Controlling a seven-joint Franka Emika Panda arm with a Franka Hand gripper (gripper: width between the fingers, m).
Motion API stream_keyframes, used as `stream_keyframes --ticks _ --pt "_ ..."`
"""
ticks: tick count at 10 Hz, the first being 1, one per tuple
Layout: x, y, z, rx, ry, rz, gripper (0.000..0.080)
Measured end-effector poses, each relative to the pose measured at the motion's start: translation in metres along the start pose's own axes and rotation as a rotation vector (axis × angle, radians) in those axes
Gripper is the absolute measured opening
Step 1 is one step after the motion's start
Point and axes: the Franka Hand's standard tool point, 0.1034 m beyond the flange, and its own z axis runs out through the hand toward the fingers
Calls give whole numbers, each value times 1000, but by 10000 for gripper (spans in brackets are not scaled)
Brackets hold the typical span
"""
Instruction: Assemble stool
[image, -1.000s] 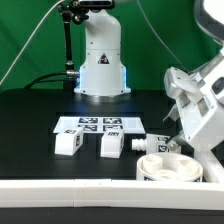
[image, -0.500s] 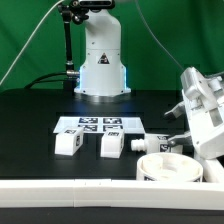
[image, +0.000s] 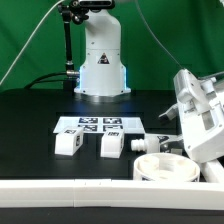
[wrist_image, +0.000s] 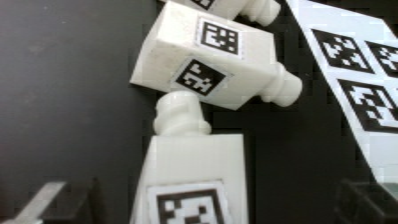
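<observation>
The stool lies in loose white parts on the black table. Its round seat disc (image: 165, 168) sits near the front at the exterior view's right. Two blocky tagged legs (image: 68, 143) (image: 111, 146) (image: 140, 145) lie to the left of it, and a third lies just behind it. My gripper (image: 172, 137) hangs open above the seat and the nearest leg, holding nothing. In the wrist view that leg (wrist_image: 192, 180) lies below and between my dark fingers (wrist_image: 45, 205). Beyond it lie a second leg (wrist_image: 210, 60) and the tip of a third (wrist_image: 249, 8). The gripper (wrist_image: 210, 208) touches none of them.
The marker board (image: 90, 125) (wrist_image: 356, 70) lies flat just behind the legs. A long white rail (image: 70, 190) borders the table's front edge. The robot's white base (image: 100, 60) stands at the back centre, before a green backdrop.
My hand has turned a little. The jaws have stayed open, and the legs and marker board have not moved, but the seat has shifted slightly left.
</observation>
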Motion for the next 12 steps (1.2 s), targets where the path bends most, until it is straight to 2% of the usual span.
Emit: stream_keyframes --ticks 1,4,5,6,7,8,9,10,12 --pt "0 0 6 10 -5 15 648" --pt "0 0 9 14 -5 22 626" --pt "0 1 9 14 -4 19 415" --pt "-1 1 9 15 -8 18 415" --pt "-2 2 8 13 -9 18 222" --pt "-3 2 7 13 -9 13 222" --pt "-4 3 7 14 -9 9 61" --pt "-4 2 7 14 -10 9 19" --pt "-5 2 7 15 -11 9 6"
